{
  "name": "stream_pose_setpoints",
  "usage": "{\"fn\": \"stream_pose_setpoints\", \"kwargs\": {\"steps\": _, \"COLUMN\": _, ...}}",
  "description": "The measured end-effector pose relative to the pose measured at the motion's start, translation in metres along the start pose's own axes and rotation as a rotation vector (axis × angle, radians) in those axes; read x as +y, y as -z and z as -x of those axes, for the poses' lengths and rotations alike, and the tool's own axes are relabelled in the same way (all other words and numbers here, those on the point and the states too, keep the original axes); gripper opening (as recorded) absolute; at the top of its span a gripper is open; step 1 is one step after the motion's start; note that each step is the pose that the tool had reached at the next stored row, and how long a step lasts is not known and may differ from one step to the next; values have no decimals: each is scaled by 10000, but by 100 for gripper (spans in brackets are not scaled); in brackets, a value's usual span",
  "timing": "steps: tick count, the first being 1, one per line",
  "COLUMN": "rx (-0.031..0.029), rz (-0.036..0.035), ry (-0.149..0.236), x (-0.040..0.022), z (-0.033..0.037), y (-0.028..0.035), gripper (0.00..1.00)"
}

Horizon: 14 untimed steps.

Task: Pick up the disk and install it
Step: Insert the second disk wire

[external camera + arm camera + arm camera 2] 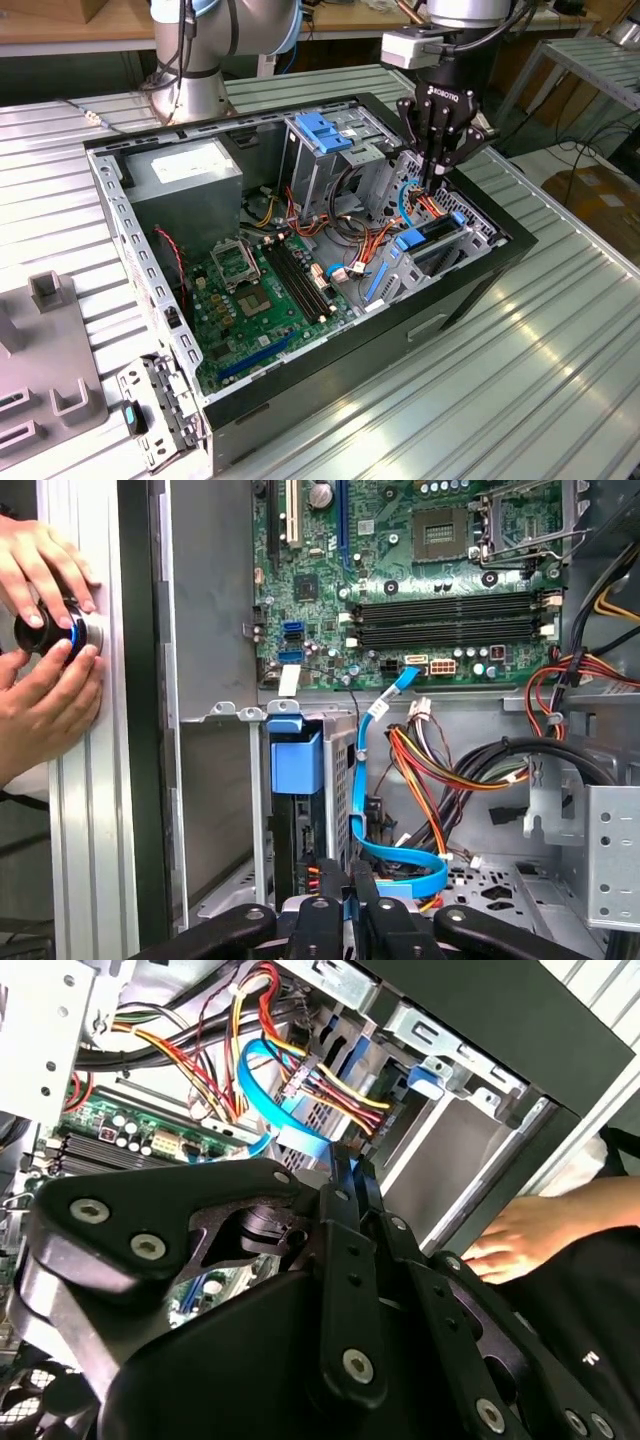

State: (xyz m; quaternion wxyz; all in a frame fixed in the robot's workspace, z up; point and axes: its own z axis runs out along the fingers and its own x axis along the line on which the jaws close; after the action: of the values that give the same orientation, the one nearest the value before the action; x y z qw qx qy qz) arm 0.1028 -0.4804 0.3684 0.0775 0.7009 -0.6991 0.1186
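Exterior view: the disk is sitting on edge in a slot of the drive cage, at the corner of the open computer case toward the exterior view's right. Its dark body is showing between blue plastic rails. In the first wrist view the disk is standing upright in the same slot, with a blue plastic tab capping its near end.

The gripper is hanging just above that cage, pointing down among the cables. Its two fingers are pressing together in both wrist views, with something thin, most likely a cable, clamped between them. The fingertips are closed in among a flat blue data cable and a bundle of red, yellow and orange wires, close to the disk but not touching it.

Further out, the green motherboard is lying in the case floor, with the grey power-supply box behind it and a blue latch sitting atop the taller metal cage.

Outside the case wall, a person's hands are gripping a round dark object on the ribbed metal table.
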Motion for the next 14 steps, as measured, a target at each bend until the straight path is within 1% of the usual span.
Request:
{"fn": "stream_pose_setpoints", "kwargs": {"steps": 1, "rx": -52, "rz": -32, "ry": 26, "x": 1, "z": -12, "y": -7, "gripper": 16}}
{"fn": "stream_pose_setpoints", "kwargs": {"steps": 2, "rx": -90, "rz": -52, "ry": 42, "x": 2, "z": -19, "y": -11, "gripper": 16}}
{"fn": "stream_pose_setpoints", "kwargs": {"steps": 4, "rx": -188, "rz": -95, "ry": 82, "x": 4, "z": -36, "y": -23, "gripper": 16}}
{"fn": "stream_pose_setpoints", "kwargs": {"steps": 6, "rx": -264, "rz": -125, "ry": 141, "x": 10, "z": -62, "y": -35, "gripper": 16}}
{"fn": "stream_pose_setpoints", "kwargs": {"steps": 8, "rx": -298, "rz": -140, "ry": 188, "x": 24, "z": -96, "y": -53, "gripper": 16}}
{"fn": "stream_pose_setpoints", "kwargs": {"steps": 9, "rx": -307, "rz": -145, "ry": 207, "x": 31, "z": -114, "y": -63, "gripper": 16}}
{"fn": "stream_pose_setpoints", "kwargs": {"steps": 10, "rx": -315, "rz": -152, "ry": 229, "x": 48, "z": -146, "y": -83, "gripper": 16}}
{"fn": "stream_pose_setpoints", "kwargs": {"steps": 12, "rx": -324, "rz": -156, "ry": 244, "x": 76, "z": -182, "y": -110, "gripper": 16}}
{"fn": "stream_pose_setpoints", "kwargs": {"steps": 13, "rx": -340, "rz": -158, "ry": 250, "x": 97, "z": -202, "y": -131, "gripper": 16}}
{"fn": "stream_pose_setpoints", "kwargs": {"steps": 14, "rx": -379, "rz": -158, "ry": 252, "x": 109, "z": -217, "y": -144, "gripper": 16}}
